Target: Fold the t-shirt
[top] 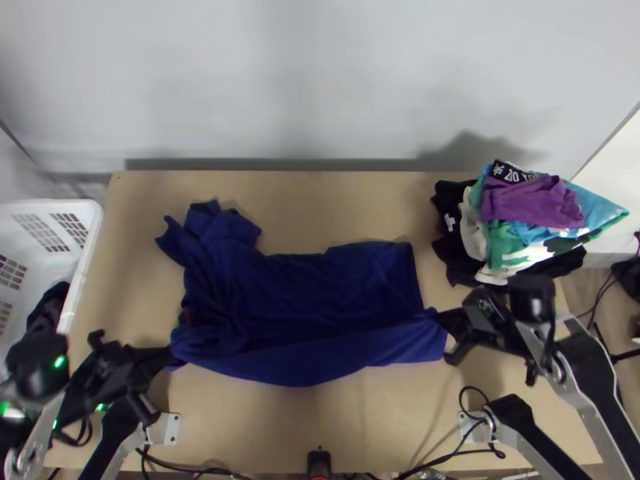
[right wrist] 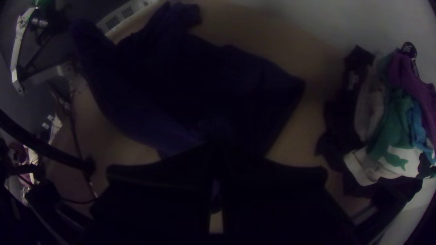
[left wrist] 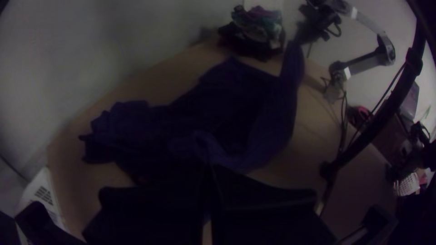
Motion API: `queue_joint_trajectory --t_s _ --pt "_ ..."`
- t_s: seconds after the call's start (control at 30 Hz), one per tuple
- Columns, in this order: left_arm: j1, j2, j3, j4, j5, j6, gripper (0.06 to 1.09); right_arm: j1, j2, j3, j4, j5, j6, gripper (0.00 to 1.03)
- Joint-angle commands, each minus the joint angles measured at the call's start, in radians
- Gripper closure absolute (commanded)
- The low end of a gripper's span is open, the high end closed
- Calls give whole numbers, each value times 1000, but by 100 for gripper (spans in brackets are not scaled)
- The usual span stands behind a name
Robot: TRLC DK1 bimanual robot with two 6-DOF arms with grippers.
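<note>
Top view: a dark blue t-shirt (top: 308, 292) lies across the middle of a pale wooden surface (top: 320, 432), its body mostly spread, with a bunched part at the far left and loose folds at the near left. The left claw (top: 166, 358) is clamped on its near left corner; the right claw (top: 441, 319) is clamped at the near right, and the near edge sags between them. The cloth looks light, soft and limp, neither slippery nor fragile, so it would probably slump wherever it is unsupported. These two corners seem sound holds for a fold; the bunched part probably needs pulling flat first, gripped at its outer edge. A pile of clothes (top: 532, 216) sits at the far right, close enough to snag a wide swing. A white laundry basket (top: 90, 248) stands against the left side.

Left wrist view: dim; the claw's tips meet over shirt cloth, and a strip runs up to the other arm.

Right wrist view: dark fingers pinch the shirt's edge; the pile is just beside.
</note>
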Motion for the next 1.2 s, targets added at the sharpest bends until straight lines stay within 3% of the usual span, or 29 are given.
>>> queue_joint_trajectory --t_s 0.0,0.13,0.23,0.43,0.73,1.17 --pt "-17 176 30 -34 -96 193 105 -25 173 82 0 13 -21 100" --pt "47 241 -5 -54 -107 336 105 -36 259 111 -30 31 -53 100" --pt "174 282 -17 -72 -118 487 105 -38 311 163 -79 97 -74 100" --pt "309 407 16 -159 -121 632 105 -44 488 241 -269 102 -162 100" --pt "303 560 81 -187 -155 629 104 -88 574 275 -273 119 -159 100" --pt "156 844 159 -173 -187 598 101 -1 699 370 -273 120 -88 100"
